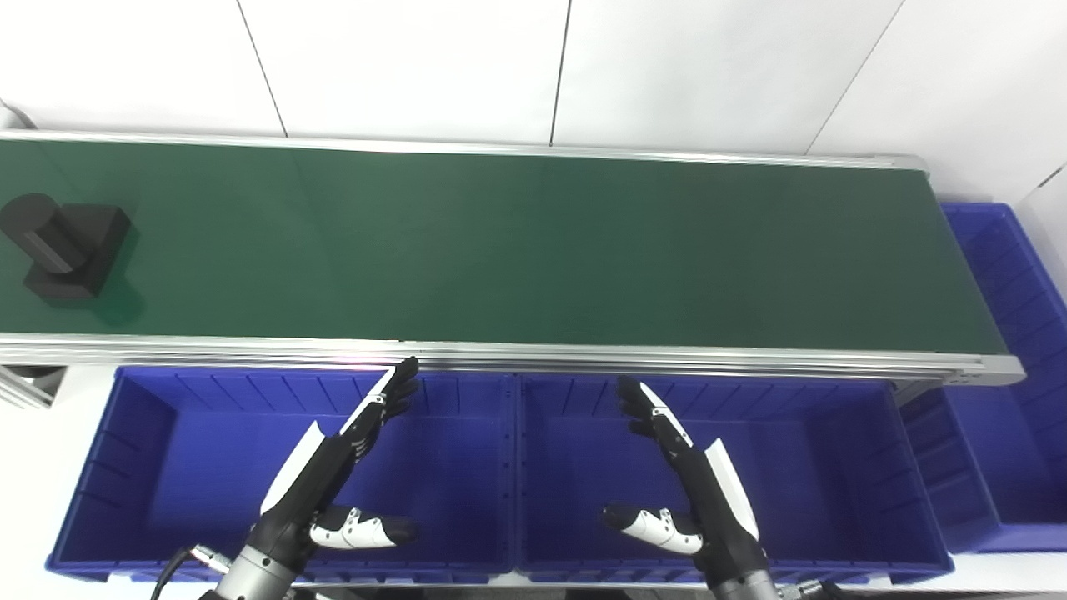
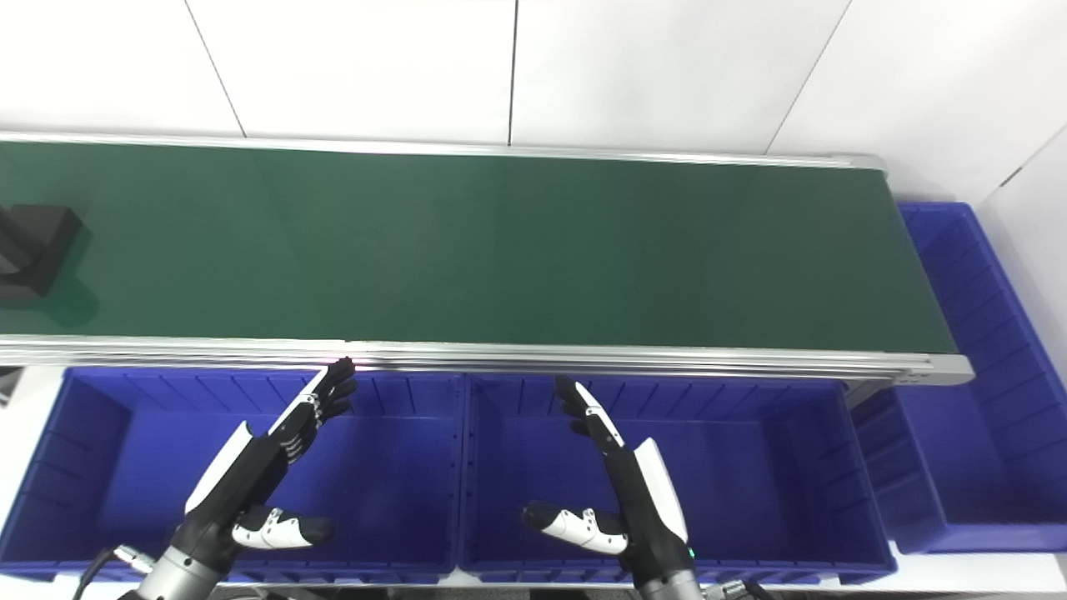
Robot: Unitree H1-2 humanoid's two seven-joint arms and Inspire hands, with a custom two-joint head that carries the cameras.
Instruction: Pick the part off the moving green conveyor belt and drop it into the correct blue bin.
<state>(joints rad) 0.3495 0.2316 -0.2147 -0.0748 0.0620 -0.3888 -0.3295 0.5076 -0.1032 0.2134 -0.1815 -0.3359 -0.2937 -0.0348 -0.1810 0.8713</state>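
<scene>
Part (image 1: pixel 62 246): lying on the belt at its far left end, black, a cylinder joined to a blocky base (cut off by the frame edge in the right eye view), touching neither hand.
Conveyor belt (image 1: pixel 533 250): stretching green across the whole scene, framed by silver rails, ending at the right just short of the side bin.
Left bin (image 1: pixel 142 450): sitting below the belt's near rail, blue, holding nothing visible inside.
Middle bin (image 1: pixel 834 467): sitting just beside the left bin, sharing a touching wall, blue, likewise showing only bare floor.
Side bin (image 1: pixel 1009 400): standing at the belt's right end, blue, turned lengthwise away from the near edge.
Left hand (image 1: pixel 350 450): hovering over the left bin, fingers (image 1: pixel 392 396) spread apart and stretched toward the near rail, thumb sticking out sideways, gripping nothing.
Right hand (image 1: pixel 679 475): hovering over the middle bin near its left wall, fingers (image 1: pixel 642 408) apart and pointing toward the rail, thumb out to the side, also gripping nothing.
Gap: leaving the part well apart from both hands (roughly a third of the belt's length off to the left).
</scene>
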